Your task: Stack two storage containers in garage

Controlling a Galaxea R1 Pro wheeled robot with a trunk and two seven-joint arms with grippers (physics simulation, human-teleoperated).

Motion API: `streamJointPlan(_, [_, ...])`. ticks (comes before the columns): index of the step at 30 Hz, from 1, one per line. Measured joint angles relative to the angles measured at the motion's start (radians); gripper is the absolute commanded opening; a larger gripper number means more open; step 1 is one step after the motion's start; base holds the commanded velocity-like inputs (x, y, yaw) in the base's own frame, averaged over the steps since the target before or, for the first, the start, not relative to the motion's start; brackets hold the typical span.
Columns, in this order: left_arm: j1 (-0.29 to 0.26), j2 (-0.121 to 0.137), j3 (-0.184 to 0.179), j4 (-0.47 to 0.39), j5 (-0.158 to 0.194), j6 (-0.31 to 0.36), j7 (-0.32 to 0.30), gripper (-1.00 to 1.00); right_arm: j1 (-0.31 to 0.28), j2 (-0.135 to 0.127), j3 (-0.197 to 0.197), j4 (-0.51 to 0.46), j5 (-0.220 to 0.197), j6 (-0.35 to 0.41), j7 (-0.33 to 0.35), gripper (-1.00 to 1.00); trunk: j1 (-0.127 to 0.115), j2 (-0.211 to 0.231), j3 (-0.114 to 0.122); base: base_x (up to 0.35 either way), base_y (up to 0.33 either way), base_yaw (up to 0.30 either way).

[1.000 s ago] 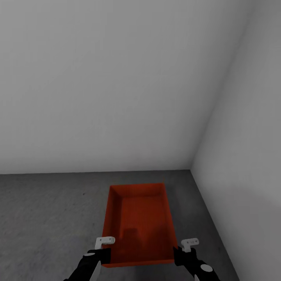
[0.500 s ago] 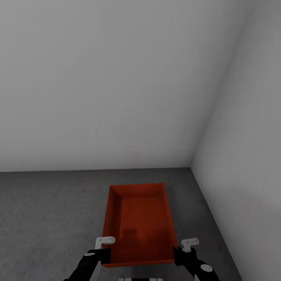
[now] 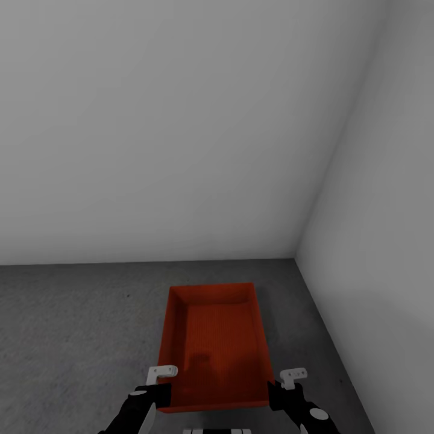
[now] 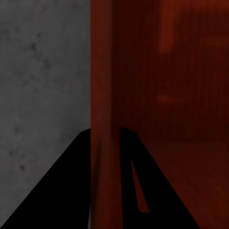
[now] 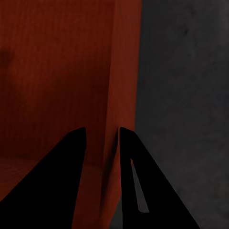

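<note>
One orange-red open-top storage container [image 3: 214,343] is in front of me over the dark grey concrete floor [image 3: 72,337], close to the garage's white corner. My left gripper [image 3: 163,393] is shut on its left wall near the near corner, and the left wrist view shows that wall [image 4: 101,95] pinched between the black fingers [image 4: 57,191]. My right gripper [image 3: 278,392] is shut on the right wall [image 5: 121,71] in the same way. Whether the container rests on the floor or hangs just above it, I cannot tell. The other container is out of view.
White walls stand ahead [image 3: 181,132] and to the right [image 3: 386,241], meeting in a corner just beyond the container. Open concrete floor stretches to the left. A white part of my base [image 3: 216,431] shows at the bottom edge.
The container and both grippers hold the same pose. The view has shifted slightly, and a white part of my base has come into sight at the bottom edge.
</note>
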Motion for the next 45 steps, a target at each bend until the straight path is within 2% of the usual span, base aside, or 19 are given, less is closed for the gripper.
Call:
streamJointPlan(15, [0.000,0.000,0.000,0.000,0.000,0.000,0.000,-1.00,0.000,0.000,0.000,0.000,0.000,0.000,0.000,-1.00,0.058,-0.105,-0.047,0.000,0.000,0.000])
streamJointPlan(26, [-0.001,-0.005,-0.005,-0.011,-0.001,0.002,0.012,-1.00,0.000,-0.001,-0.009,0.001,0.002,-0.011,0.008,-1.00,0.062,-0.108,-0.089,0.000,0.000,0.000])
streamJointPlan(45, [-0.001,-0.004,-0.006,-0.011,0.000,0.001,0.012,-1.00,0.000,-0.001,-0.009,0.001,0.001,-0.011,0.007,-1.00,0.062,-0.108,-0.089,0.000,0.000,0.000])
